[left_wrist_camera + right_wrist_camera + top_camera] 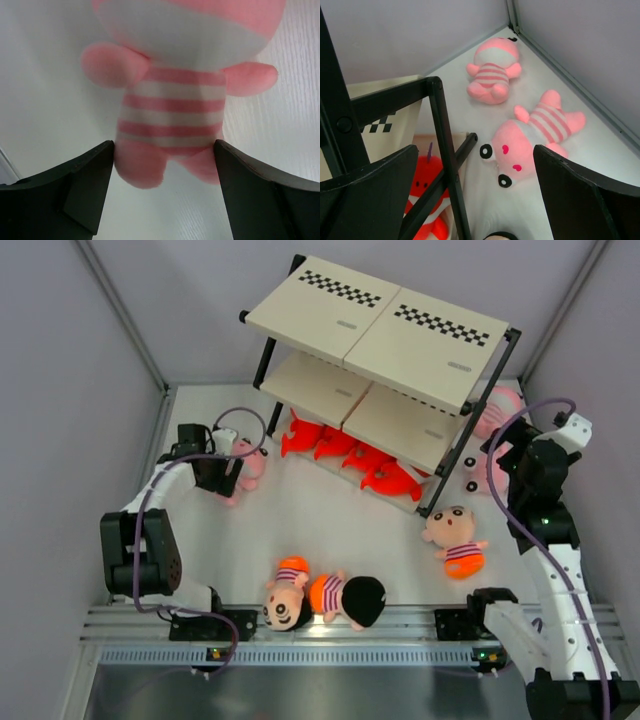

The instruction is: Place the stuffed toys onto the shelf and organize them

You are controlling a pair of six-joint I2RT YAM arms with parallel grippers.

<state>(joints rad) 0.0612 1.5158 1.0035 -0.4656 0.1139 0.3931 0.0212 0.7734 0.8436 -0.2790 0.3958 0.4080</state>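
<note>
Plain pale lilac-grey wall panels (60, 440) close in on three sides, meeting at thin grey corner strips (120, 310). Down below is a white, faintly wood-grained tabletop (330, 520), evenly lit, with soft shadows only. Along the near edge runs a ribbed silver aluminium rail (330, 625).

your right gripper (475, 149) meets the shelf (447, 150) leg and brace across the left of its open gap; right of them the table (592, 142) runs free to two pink plush animals (530, 142) by the wall (580, 40). red items (350, 455) crowd the bottom tier; the top board is bare.
</note>
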